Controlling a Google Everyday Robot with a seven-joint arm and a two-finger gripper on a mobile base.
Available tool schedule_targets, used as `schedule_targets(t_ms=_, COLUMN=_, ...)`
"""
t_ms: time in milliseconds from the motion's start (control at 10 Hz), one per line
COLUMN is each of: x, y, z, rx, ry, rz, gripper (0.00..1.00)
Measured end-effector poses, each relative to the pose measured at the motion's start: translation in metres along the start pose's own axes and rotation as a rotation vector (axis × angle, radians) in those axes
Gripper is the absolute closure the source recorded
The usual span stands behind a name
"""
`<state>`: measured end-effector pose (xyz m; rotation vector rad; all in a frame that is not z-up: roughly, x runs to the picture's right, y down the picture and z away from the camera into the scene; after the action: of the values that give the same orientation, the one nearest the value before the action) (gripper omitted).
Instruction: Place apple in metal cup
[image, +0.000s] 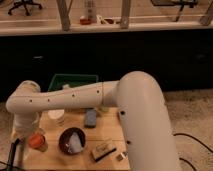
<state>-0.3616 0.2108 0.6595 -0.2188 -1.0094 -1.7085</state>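
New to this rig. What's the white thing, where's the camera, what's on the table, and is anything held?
The big white tube is the robot's single arm. There is one camera, looking down along the arm; where it is mounted is not on record. The arm bends at the left and drops to the gripper, a dark shape by the wooden table's left edge. Beside it, the orange-red apple is at the top of the small metal cup. I cannot tell whether the apple is held. Also on the table are a white tub, a dark bowl, a blue-grey item and a packet. A green bin stands behind.
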Motion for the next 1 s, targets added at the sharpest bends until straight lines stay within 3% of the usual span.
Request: schedule_targets(t_ms=1000, x=0.0008, y=-0.0023, z=-0.0082, rx=0.001, ry=-0.008, rz=-0.005, gripper=0.20)
